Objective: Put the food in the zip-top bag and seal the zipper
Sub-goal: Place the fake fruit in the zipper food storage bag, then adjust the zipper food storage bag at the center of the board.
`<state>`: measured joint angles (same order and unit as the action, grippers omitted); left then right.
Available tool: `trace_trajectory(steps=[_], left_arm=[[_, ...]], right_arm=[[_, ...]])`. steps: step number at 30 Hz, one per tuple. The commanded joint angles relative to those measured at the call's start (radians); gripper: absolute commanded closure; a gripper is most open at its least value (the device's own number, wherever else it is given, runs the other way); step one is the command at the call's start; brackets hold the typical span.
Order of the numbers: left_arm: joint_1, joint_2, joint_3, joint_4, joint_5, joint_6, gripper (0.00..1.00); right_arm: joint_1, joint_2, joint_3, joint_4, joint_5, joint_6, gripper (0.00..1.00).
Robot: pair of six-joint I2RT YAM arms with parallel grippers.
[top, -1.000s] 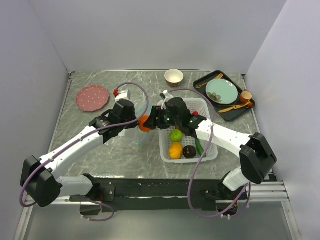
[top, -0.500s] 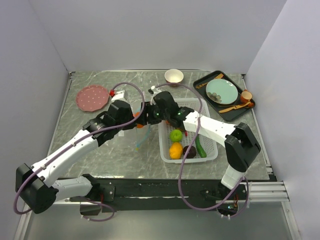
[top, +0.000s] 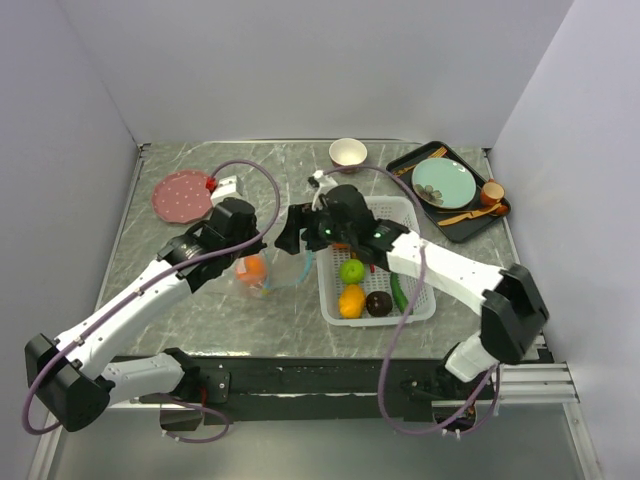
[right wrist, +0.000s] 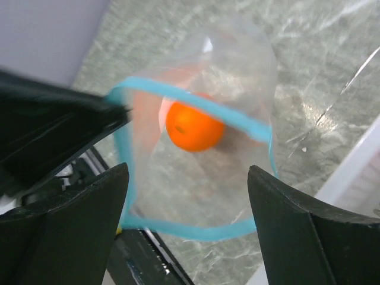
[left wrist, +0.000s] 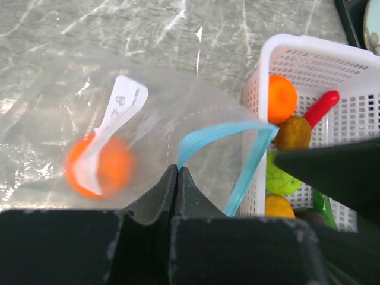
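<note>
Sitting inside the zip-top bag [top: 277,274]: one orange [right wrist: 191,126]; other fruit [top: 352,271] fills the white basket [top: 427,300] beside it. The left gripper [left wrist: 178,172] is clamped tight on the zipper [left wrist: 248,166], and the right gripper [right wrist: 187,175] hovers at the mouth, jaws wide, empty.

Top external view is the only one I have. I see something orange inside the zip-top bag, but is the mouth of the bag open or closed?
Observer: Open. In the right wrist view the zipper forms a wide loop, and the orange lies inside the zip-top bag beyond it.
Operator: Which gripper holds the bag?
Observer: The left gripper. The left wrist view shows it shut on the bag's edge, right at the zipper.
Operator: And the right gripper?
Observer: The right gripper is in front of the mouth with its jaws wide apart, gripping nothing.
</note>
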<state>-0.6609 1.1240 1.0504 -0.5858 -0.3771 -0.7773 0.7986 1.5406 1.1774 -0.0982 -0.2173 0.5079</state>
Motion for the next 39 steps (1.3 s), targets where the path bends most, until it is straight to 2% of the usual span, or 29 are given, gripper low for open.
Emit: trace_trajectory(steps=[1, 5, 8, 15, 20, 23, 24, 26, 29, 30, 33, 34, 39], left_arm=[[0.014, 0.002, 0.054, -0.014, -0.048, -0.010, 0.98], [0.027, -0.009, 0.048, -0.009, -0.048, -0.008, 0.98], [0.035, -0.021, 0.045, -0.005, -0.052, -0.007, 0.98], [0.049, -0.046, 0.043, -0.006, -0.051, 0.000, 0.97], [0.053, -0.058, 0.025, -0.002, -0.043, 0.003, 0.96], [0.058, -0.069, 0.011, 0.012, -0.028, 0.007, 0.96], [0.060, -0.076, 0.008, 0.015, -0.025, 0.007, 0.95], [0.061, -0.084, -0.003, 0.021, -0.023, 0.007, 0.95], [0.066, -0.099, -0.016, 0.026, -0.022, 0.010, 0.94], [0.069, -0.107, -0.020, 0.024, -0.023, 0.010, 0.94], [0.078, -0.121, -0.013, -0.002, -0.043, 0.009, 0.95], [0.080, -0.125, -0.007, -0.014, -0.055, 0.003, 0.96], [0.090, -0.171, 0.055, -0.126, -0.147, -0.017, 0.99]], right_arm=[[0.007, -0.138, -0.050, 0.017, 0.070, 0.010, 0.12], [0.005, -0.177, -0.104, -0.041, 0.144, 0.027, 0.13], [0.007, -0.157, -0.105, -0.081, 0.134, 0.032, 0.18], [0.007, -0.074, -0.098, -0.038, 0.062, 0.086, 0.29], [0.007, -0.010, -0.110, 0.086, -0.005, 0.109, 0.31], [0.010, 0.068, -0.032, 0.037, -0.007, 0.101, 0.35], [0.008, 0.078, -0.024, 0.044, -0.008, 0.098, 0.39], [0.008, 0.093, -0.027, 0.077, -0.019, 0.103, 0.54], [0.010, 0.122, 0.010, 0.080, -0.028, 0.107, 0.58], [0.010, 0.130, 0.024, 0.063, -0.031, 0.106, 0.69], [0.014, 0.142, 0.057, 0.063, -0.047, 0.095, 0.84], [0.016, 0.144, 0.083, 0.058, -0.053, 0.090, 0.87], [0.031, 0.214, 0.212, -0.003, -0.094, 0.051, 0.87]])
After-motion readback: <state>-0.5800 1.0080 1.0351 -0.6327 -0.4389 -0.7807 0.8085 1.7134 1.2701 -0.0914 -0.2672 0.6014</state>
